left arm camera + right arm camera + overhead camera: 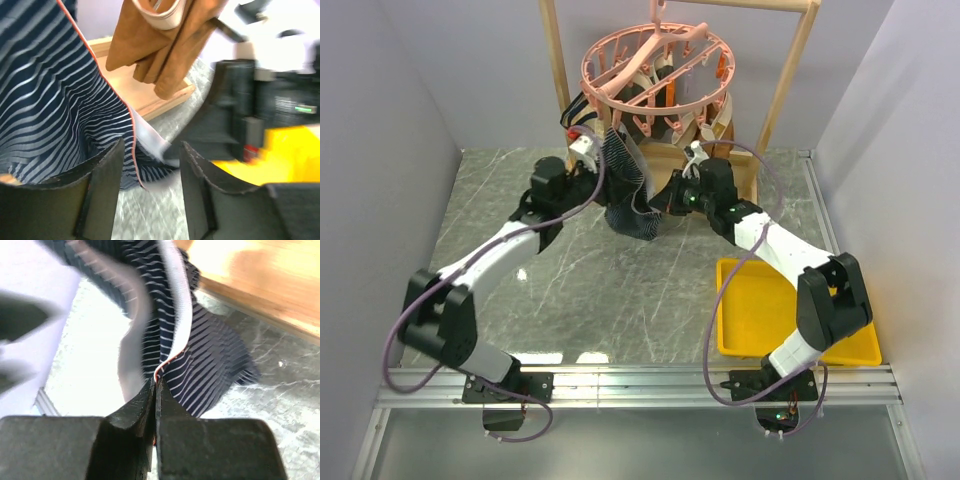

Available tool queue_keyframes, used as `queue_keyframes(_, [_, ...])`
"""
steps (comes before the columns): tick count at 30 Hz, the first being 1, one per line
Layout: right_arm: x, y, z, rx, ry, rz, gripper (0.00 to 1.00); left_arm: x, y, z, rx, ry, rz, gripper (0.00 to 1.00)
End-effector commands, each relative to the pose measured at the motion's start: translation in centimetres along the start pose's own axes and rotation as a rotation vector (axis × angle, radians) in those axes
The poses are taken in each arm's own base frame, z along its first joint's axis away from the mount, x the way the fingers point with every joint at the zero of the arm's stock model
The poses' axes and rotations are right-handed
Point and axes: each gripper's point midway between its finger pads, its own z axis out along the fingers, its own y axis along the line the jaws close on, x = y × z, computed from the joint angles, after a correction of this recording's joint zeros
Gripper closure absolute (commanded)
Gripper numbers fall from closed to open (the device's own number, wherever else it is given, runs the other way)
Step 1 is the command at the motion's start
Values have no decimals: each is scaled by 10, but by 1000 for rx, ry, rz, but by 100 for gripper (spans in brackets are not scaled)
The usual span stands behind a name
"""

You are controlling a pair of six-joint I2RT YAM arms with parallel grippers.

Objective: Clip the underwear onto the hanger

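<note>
Underwear hanging under near rim of hanger, low over worktop, seam pinched in fully closed right end effector. Left end effector half open, cloth beside. Behind, tan garments and wooden rack; at right, yellow tray.

The hanger, a round pink plastic ring with cross spokes and dangling pegs, hangs level at the top centre of the overhead view. The underwear, dark navy with thin light stripes and orange-piped edges, drapes in a loose, twisted column from below the ring's lower-left rim down toward the counter. Its piped edge is pinched between the right fingers. Whether any peg grips it is unclear.
</note>
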Motion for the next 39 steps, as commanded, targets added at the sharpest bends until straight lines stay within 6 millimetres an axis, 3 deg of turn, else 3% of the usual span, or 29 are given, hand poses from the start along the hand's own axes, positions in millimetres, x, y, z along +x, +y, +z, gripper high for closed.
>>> queue_keyframes(1, [-12,-4,13,1,-77,-49,97,-16,-33,-32,102,-33,27,45])
queue_keyframes(4, [-11,-5,20,-9,-70,-52,96,-16,-42,-51,114,-30,25,39])
queue_keyframes(6, [-8,-6,25,-12,-61,-55,93,-10,-39,-56,88,-18,7,37])
queue_keyframes(11, [4,-5,42,-12,-16,-78,72,-5,-24,-65,22,-16,-3,36])
queue_keyframes(17, [18,-25,57,47,27,-97,53,-11,-10,-64,-13,-19,19,36])
queue_keyframes(21, [16,-26,54,60,16,-112,42,-17,0,-64,-26,-28,40,36])
queue_keyframes(25, [4,-21,44,67,-14,-144,38,-18,5,-63,-28,-28,53,36])
queue_keyframes(32, [-14,-18,20,88,-71,-199,34,-17,9,-61,-24,-26,69,35])
queue_keyframes(39, [-25,-22,13,93,-95,-208,32,-19,9,-60,-16,-31,95,34])
